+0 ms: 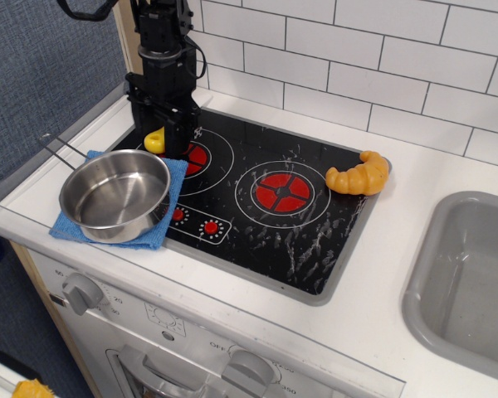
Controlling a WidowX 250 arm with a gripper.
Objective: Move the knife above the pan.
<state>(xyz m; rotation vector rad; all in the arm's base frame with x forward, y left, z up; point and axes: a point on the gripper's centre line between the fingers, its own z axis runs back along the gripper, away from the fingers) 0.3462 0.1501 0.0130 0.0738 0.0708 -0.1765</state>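
The steel pan (114, 196) sits on a blue cloth (173, 178) at the front left of the stove, its wire handle pointing left. My black gripper (168, 139) stands low over the back left burner, just behind the pan's far rim. It is shut on the knife: only the yellow handle end (154, 141) shows, sticking out to the left of the fingers. The white blade is hidden behind the gripper.
An orange-yellow toy croissant (359, 175) lies at the right edge of the black cooktop (274, 224). A grey sink (469, 278) is at the right. A white tiled wall stands behind, and a wooden panel at the back left.
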